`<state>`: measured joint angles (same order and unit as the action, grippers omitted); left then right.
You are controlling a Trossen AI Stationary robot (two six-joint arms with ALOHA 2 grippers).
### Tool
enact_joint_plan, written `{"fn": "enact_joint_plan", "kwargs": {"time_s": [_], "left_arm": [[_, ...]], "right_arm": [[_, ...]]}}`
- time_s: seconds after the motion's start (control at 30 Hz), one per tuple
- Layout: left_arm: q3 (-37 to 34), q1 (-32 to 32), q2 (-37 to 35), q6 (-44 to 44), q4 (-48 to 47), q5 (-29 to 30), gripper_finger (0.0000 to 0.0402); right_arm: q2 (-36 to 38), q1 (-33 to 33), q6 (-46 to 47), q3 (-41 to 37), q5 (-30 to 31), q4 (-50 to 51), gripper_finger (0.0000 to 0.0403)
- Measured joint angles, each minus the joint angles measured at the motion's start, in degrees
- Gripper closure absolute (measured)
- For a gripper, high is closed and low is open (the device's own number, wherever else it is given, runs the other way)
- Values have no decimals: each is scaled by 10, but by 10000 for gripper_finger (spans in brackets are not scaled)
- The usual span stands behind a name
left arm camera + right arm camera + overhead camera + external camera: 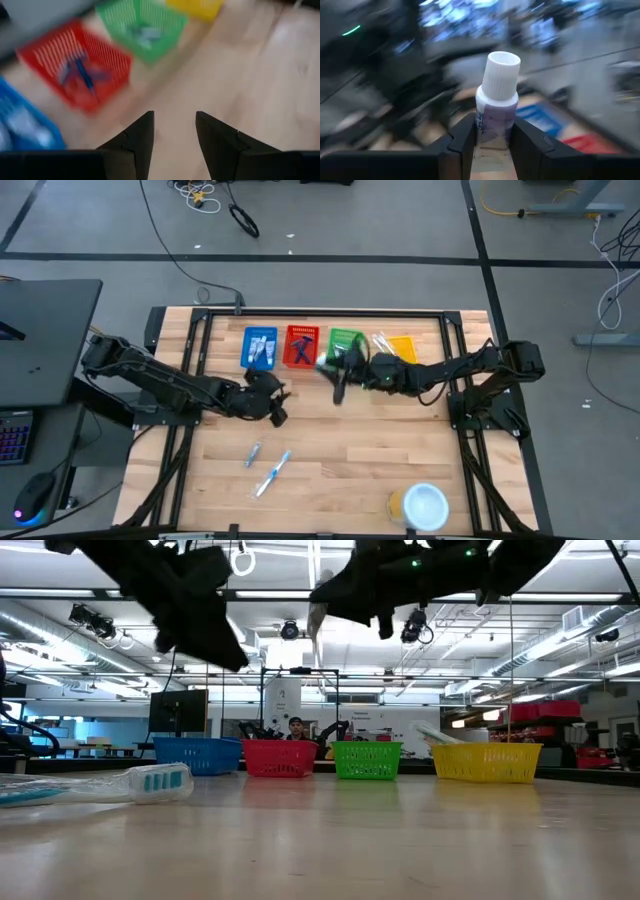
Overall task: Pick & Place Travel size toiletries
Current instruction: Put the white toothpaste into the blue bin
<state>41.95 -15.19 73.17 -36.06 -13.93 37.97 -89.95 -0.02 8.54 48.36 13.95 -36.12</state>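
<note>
The right gripper (492,137) is clenched on a small white-capped tube (496,95), whose cap sticks up past the fingertips while its body sits squeezed between the two fingers (462,137). In the high view this right gripper (338,380) hangs above the table just in front of the green basket (346,342), with the tube (328,361) at its far end. The left gripper (172,135) is released, its jaws apart with nothing between them, and it sits (272,402) over bare wood near the middle, in front of the blue basket (260,347) and red basket (300,345). A toothbrush and a short small tube lie on the near part of the table, well apart from both grippers. The yellow basket (400,345) stands rightmost in the far row. A white-and-yellow disc (420,505) rests by the near right edge
</note>
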Motion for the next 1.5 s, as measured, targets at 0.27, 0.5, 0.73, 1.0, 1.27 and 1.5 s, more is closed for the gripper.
{"fn": "enact_joint_plan", "kwargs": {"time_s": [0.27,0.5,0.73,1.0,1.27,1.5], "left_arm": [[0,46,0,174,218,49,248],[0,101,0,252,289,25,249],[7,118,78,340,362,12,249],[12,120,148,382,451,23,249],[42,136,160,384,456,23,249],[45,145,161,385,453,14,266]], "right_arm": [[-1,-29,24,0,131,-43,290],[-1,-35,37,0,131,-36,290],[-1,-34,31,0,131,-37,290],[-1,-35,24,0,130,-8,290],[-1,-35,24,0,128,-14,290],[-1,-36,31,0,129,-14,290]]}}
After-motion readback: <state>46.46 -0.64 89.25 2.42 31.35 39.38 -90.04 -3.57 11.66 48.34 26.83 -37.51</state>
